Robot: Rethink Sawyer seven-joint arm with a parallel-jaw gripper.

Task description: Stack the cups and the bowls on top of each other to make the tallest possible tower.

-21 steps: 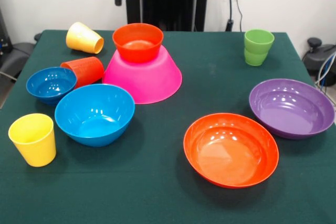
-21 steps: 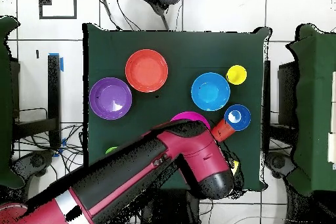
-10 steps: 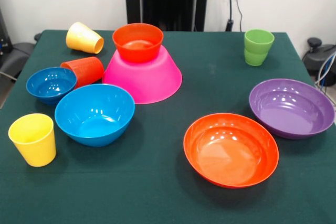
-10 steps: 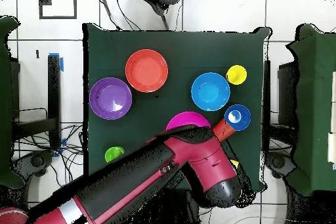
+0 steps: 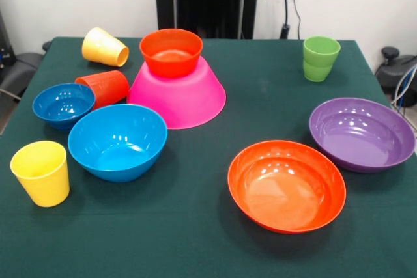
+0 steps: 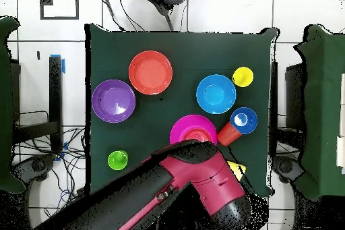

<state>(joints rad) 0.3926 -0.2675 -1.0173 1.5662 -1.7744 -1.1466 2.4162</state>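
Left to right: yellow cup, blue bowl, then the tower, orange bowl seated on upturned pink. Jaws aren't shown, so open or closed can't be told, nor places relative. That glossy perch could easily get knocked.

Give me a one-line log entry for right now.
tower: small orange bowl on inverted pink bowl | medium blue bowl on table | arm retracted | gripper: unseen

In the overhead view the red and black robot arm has drawn back toward its base, uncovering the large glossy pink plastic bowl, the small orange bowl on it and the green plastic cup.
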